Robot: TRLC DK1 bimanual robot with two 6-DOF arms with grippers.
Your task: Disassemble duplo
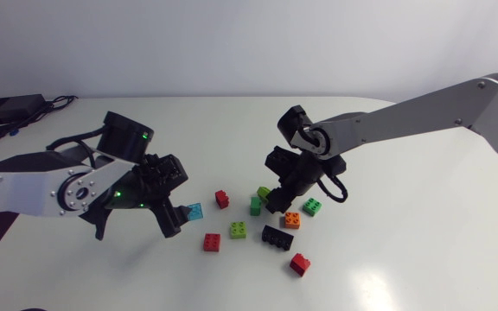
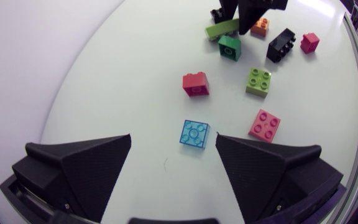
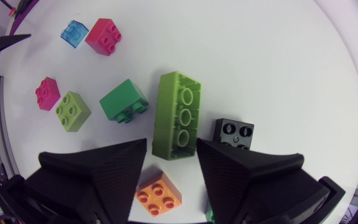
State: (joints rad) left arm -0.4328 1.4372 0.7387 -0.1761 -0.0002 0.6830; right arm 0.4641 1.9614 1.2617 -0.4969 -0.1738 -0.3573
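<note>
My left gripper hangs low over the table, open. A clear blue brick lies on the table just ahead of the gap between its fingers, untouched. My right gripper is open, with the near end of a long lime brick lying between its fingertips. A green brick lies beside the lime one, a black brick on its other side, and an orange brick under the gripper.
Loose bricks are scattered between the arms: a red one, a lime one, a red one, a black one, a green one and a red one nearest the front.
</note>
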